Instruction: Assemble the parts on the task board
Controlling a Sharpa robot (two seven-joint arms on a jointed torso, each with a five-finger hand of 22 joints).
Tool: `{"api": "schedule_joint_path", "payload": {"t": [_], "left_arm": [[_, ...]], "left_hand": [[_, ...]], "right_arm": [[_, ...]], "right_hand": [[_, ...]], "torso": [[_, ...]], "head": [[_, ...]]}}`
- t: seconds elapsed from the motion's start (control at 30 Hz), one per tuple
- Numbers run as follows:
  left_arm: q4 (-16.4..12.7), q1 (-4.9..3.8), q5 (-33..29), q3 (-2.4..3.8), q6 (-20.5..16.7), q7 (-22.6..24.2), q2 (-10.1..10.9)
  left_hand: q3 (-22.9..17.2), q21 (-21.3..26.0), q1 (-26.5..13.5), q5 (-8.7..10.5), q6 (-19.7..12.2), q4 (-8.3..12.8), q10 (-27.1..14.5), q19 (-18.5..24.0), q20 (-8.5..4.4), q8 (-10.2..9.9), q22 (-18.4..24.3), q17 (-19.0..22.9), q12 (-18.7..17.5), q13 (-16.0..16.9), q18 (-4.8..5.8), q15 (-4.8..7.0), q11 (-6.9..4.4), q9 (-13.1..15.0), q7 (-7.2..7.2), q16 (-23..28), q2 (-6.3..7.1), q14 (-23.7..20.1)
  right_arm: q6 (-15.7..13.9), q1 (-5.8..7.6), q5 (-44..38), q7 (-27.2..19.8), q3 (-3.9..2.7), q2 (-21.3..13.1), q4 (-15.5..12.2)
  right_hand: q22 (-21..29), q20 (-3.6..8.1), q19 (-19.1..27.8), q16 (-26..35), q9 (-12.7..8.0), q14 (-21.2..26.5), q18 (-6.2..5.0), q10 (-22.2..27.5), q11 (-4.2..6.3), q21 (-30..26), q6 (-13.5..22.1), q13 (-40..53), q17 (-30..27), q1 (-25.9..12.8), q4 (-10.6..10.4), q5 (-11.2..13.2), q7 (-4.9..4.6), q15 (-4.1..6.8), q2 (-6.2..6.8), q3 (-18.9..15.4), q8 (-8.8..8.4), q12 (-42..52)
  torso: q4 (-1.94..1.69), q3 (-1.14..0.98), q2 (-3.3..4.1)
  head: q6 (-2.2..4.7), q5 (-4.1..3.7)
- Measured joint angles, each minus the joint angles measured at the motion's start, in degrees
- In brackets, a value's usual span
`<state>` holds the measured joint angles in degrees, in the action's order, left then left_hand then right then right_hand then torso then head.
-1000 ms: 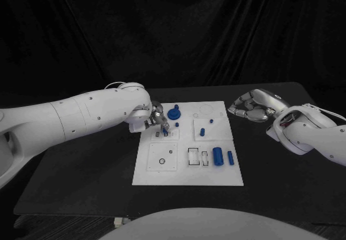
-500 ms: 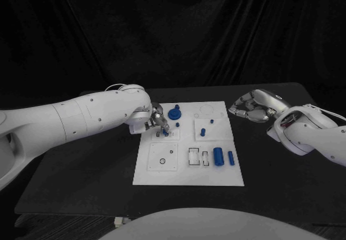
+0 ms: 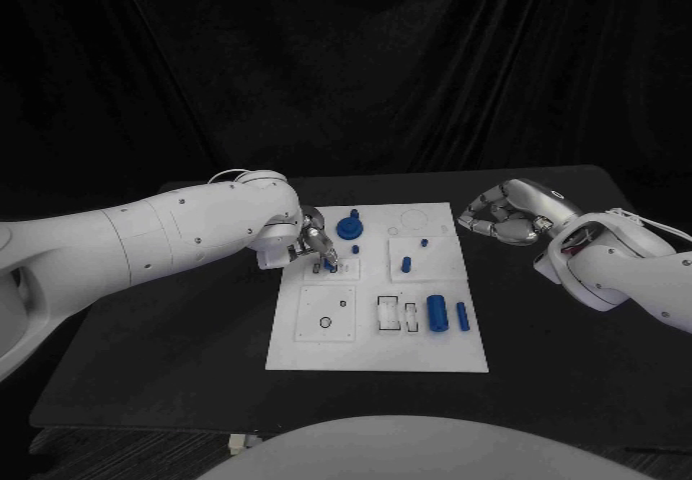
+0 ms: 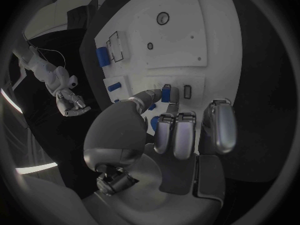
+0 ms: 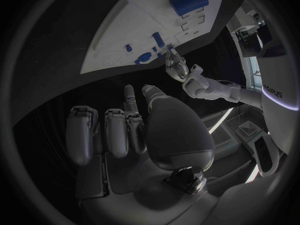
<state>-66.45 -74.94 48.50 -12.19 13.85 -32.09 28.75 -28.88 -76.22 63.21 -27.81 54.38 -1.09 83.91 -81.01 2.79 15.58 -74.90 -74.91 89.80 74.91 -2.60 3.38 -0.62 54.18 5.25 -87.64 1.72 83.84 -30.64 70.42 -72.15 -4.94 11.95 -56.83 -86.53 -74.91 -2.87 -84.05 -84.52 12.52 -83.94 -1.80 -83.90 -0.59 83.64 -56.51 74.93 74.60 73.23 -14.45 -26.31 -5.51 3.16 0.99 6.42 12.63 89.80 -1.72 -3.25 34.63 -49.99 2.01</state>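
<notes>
Fingers (image 4: 164, 96) of the left hand (image 3: 306, 243) pinched a small blue part (image 4: 166, 92) upright over the task board (image 3: 378, 353), at its far left block, likely to seat it in a slot. Off the board's right edge, above the surface (image 3: 173, 350), the right hand (image 3: 498, 221) waited, curled and holding nothing.
</notes>
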Motion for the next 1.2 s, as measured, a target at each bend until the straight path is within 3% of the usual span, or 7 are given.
{"api": "schedule_joint_path", "payload": {"t": [1.07, 1.17, 1.2], "left_arm": [[1.2, 1.03, 0.0, 0.16, 0.0, 0.2, -0.9], [1.3, 1.07, 0.0, 0.19, 0.0, 0.2, -1.0], [1.3, 1.09, 0.0, 0.20, 0.0, 0.2, -1.0]], "left_hand": [[0.0, 0.2, -0.2, -0.38, 0.3, 0.0, 0.0, 0.0, 0.00, 0.2, 0.0, 0.0, 0.0, 0.0, 0.00, 0.00, 0.00, 0.1, 0.28, 0.0, -0.05, 0.0], [0.0, 0.5, -0.7, 1.48, 0.2, 0.0, 0.0, 0.0, 0.00, 0.2, 0.0, 0.0, 0.0, 0.0, 0.00, 0.00, 0.00, 0.1, 0.15, 0.3, -0.61, 0.0], [0.0, 0.6, -1.3, 3.99, 0.1, 0.0, 0.0, 0.0, 0.00, 0.2, 0.0, 0.0, 0.0, 0.0, 0.00, 0.00, 0.00, 0.1, 0.04, 0.3, -0.87, 0.0]], "right_arm": [[0.3, -0.11, 0.0, 0.1, 0.00, 0.0, 0.0], [0.3, -0.14, 0.0, 0.1, 0.00, 0.0, 0.0], [0.3, -0.14, 0.0, 0.1, 0.00, 0.0, 0.0]], "right_hand": [[0.0, 0.00, 0.0, 0.0, 0.0, 0.0, 0.00, 0.0, 0.00, 0.0, 0.0, 0.0, -0.1, 0.0, 0.2, -0.3, 0.00, 0.00, 0.00, 0.2, 0.00, 0.0], [0.0, 0.00, 0.0, 0.0, 0.0, 0.0, -0.01, 0.0, 0.00, 0.0, 0.0, 0.0, -0.1, 0.0, 0.2, -0.3, 0.00, 0.00, 0.00, 0.2, 0.00, 0.0], [0.0, 0.00, 0.0, 0.0, 0.0, 0.0, 0.00, 0.0, 0.00, 0.0, 0.0, 0.0, -0.1, 0.0, 0.2, -0.3, 0.00, 0.00, 0.00, 0.2, 0.00, 0.0]], "torso": [[0.03, -0.01, 0.01], [0.03, -0.01, 0.01], [0.03, -0.01, 0.01]], "head": [[0.00, -0.09], [0.00, -0.08], [0.00, -0.09]]}}
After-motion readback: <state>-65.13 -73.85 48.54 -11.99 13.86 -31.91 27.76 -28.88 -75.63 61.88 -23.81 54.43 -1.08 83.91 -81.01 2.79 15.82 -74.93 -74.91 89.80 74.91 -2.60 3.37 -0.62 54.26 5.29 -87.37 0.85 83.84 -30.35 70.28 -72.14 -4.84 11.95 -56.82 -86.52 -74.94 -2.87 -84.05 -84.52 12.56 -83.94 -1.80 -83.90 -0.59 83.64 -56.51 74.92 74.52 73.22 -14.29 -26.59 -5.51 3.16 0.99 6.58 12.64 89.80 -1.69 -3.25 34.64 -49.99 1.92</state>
